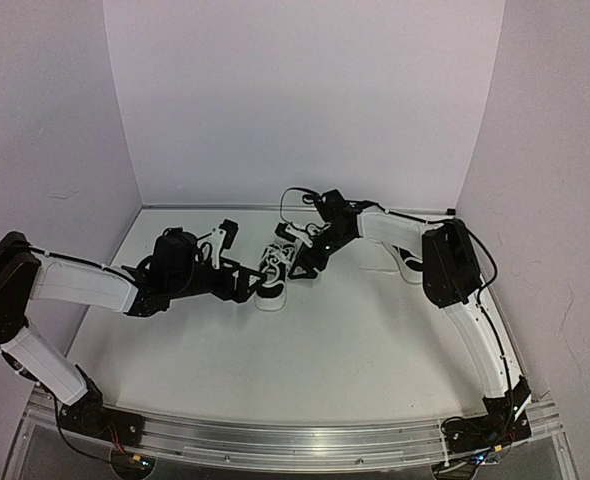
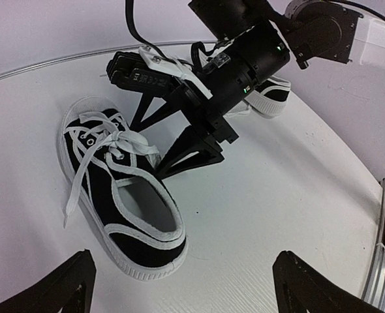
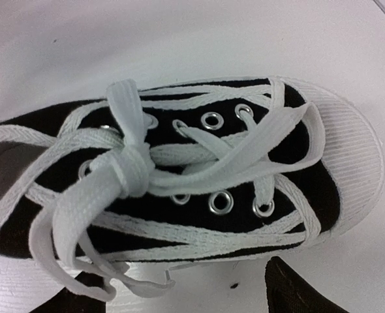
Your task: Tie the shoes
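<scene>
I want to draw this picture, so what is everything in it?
shoes: two, black with white soles; middle shoe between the grippers, second shoe farther right.
laces: white, knotted over the middle shoe, ends loose.
table: one, white, under everything.
walls: pale, at the back and sides.
rail: one, silver, along the near edge.
arms: two, white and black; left arm, right arm.
grippers: two, black; left gripper open beside the middle shoe, right gripper open over its laces.

shoe (image 2: 137, 251): black, white trim | laces (image 3: 130, 166): white | toe cap (image 3: 355, 169): white, ribbed | eyelets (image 3: 220, 202): silver | table (image 2: 264, 215): white
</scene>
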Robot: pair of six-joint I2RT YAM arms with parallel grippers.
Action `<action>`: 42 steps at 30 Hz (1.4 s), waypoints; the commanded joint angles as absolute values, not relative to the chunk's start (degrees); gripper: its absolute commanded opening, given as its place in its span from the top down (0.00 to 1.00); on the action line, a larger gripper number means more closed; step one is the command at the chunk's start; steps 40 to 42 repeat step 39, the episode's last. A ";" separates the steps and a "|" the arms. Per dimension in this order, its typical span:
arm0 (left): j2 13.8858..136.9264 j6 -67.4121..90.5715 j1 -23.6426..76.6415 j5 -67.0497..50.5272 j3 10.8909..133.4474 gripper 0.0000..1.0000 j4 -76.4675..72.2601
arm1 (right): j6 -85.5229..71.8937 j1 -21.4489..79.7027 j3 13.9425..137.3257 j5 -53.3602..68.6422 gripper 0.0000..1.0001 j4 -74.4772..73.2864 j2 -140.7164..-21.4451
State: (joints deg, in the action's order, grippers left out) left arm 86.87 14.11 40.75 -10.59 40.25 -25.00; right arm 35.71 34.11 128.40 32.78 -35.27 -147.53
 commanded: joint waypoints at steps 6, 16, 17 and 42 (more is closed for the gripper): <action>87.12 17.90 36.90 -6.49 48.95 0.00 -11.40 | 30.66 34.84 133.80 27.31 0.19 -29.10 -146.54; 93.97 12.85 31.76 2.81 71.61 0.00 9.03 | 15.88 33.27 103.50 18.21 0.04 -13.04 -114.95; 93.59 12.28 31.73 4.27 72.22 0.00 8.96 | 13.62 32.97 99.25 17.63 0.02 -10.78 -112.00; 90.03 23.44 34.52 0.04 50.47 0.00 5.57 | -22.91 32.35 44.23 26.14 0.02 14.55 -82.45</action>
